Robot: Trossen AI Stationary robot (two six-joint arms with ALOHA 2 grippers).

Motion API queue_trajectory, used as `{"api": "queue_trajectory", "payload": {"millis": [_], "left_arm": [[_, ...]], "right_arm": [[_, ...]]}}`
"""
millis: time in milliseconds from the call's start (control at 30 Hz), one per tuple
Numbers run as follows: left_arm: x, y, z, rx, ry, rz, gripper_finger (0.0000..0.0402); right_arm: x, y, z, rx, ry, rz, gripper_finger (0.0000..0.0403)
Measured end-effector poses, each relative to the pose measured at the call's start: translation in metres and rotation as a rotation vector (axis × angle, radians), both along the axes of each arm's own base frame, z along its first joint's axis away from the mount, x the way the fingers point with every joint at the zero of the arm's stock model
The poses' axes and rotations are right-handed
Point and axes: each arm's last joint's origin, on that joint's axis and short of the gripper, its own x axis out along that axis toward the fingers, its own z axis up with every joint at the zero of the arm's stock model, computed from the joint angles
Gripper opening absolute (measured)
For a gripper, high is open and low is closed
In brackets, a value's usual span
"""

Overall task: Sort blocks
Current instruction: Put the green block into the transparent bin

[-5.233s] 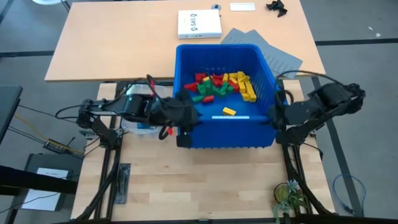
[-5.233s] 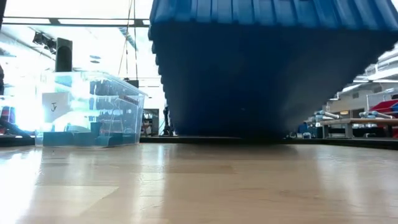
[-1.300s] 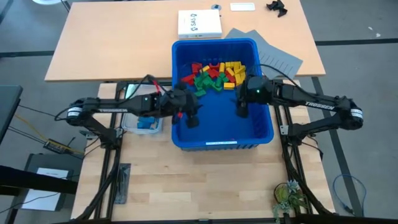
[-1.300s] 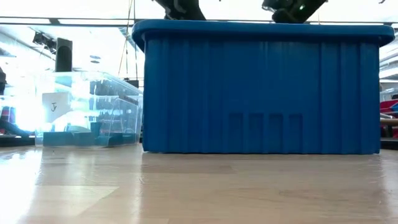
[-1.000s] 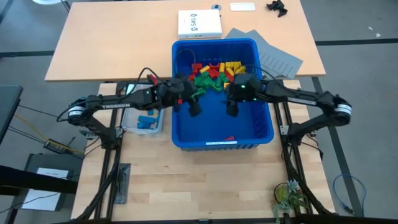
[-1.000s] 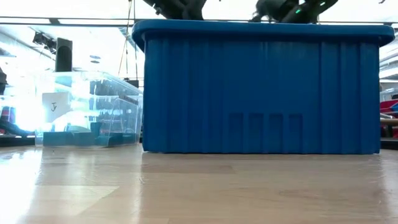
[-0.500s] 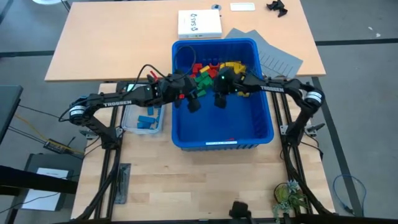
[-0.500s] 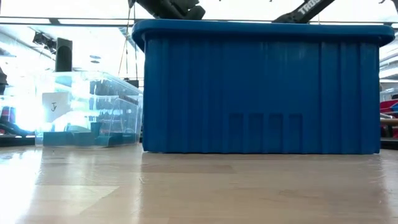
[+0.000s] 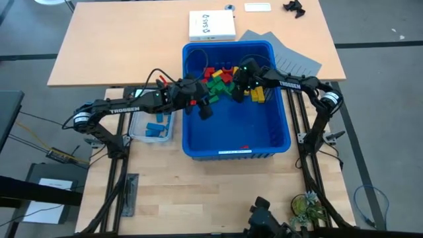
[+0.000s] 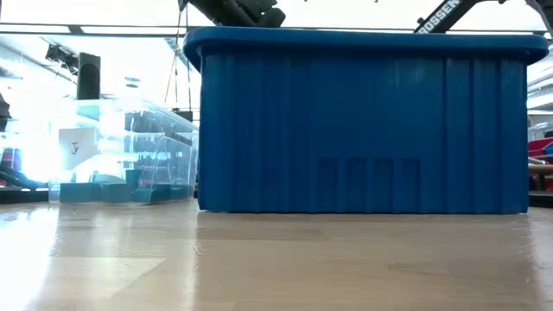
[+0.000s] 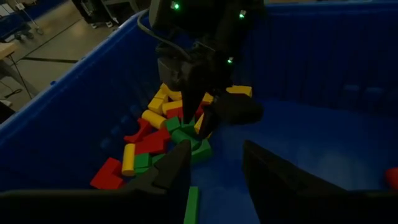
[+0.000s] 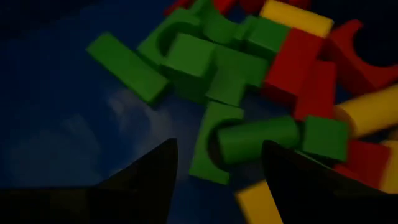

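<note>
Red, yellow and green blocks [image 9: 231,78] lie heaped at the far end of the large blue bin [image 9: 234,156]. My right gripper [image 9: 236,91] hangs open just over the heap's near edge, pointing steeply down. A green cylinder [image 12: 258,140] and a green arch block [image 12: 210,149] lie below the gap between its fingers [image 12: 217,152]. My left gripper [image 9: 205,111] waits open over the bin's left part, above the floor, with nothing between its fingers [image 11: 214,152]; it looks toward the right gripper [image 11: 193,109]. One red block [image 9: 246,147] lies alone on the bin's floor near the front wall.
A small clear tub [image 9: 152,125] with blue blocks stands left of the bin, also in the low view [image 10: 121,155]. On the far table lie a white box [image 9: 211,25] and grey sheets [image 9: 284,56]. The bin's walls [image 10: 363,121] enclose only my right gripper.
My right gripper has swung from the bin's right wall toward the far edge and sunk close over the heap of blocks, rolling a little; its fingers have opened wider. My left gripper has moved down over the bin.
</note>
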Motion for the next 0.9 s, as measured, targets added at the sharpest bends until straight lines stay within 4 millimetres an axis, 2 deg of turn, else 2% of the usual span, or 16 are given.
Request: {"api": "queue_trajectory", "payload": {"millis": [167, 367, 533, 667, 767, 900], "left_arm": [[0.000, 0.000, 0.000, -0.002, -0.003, 0.001, 0.0152], [0.000, 0.000, 0.000, -0.014, -0.012, 0.007, 0.0152], [0.000, 0.000, 0.000, -0.019, -0.014, 0.009, 0.0152], [0.000, 0.000, 0.000, -0.019, -0.015, 0.009, 0.0152], [0.000, 0.000, 0.001, -0.018, -0.021, 0.008, 0.0152], [0.000, 0.000, 0.001, -0.018, -0.022, 0.009, 0.0152]], "right_arm": [[0.009, -0.003, -0.013, -0.003, -0.017, 0.011, 0.0229], [0.014, -0.008, -0.049, 0.054, 0.077, -0.011, 0.0229], [0.015, -0.008, -0.056, 0.045, 0.116, -0.015, 0.0221], [0.017, -0.005, -0.055, 0.019, 0.140, 0.032, 0.0168], [0.019, 0.000, -0.056, -0.031, 0.177, 0.150, 0.0117], [0.023, 0.006, -0.058, -0.082, 0.208, 0.260, 0.0077]]}}
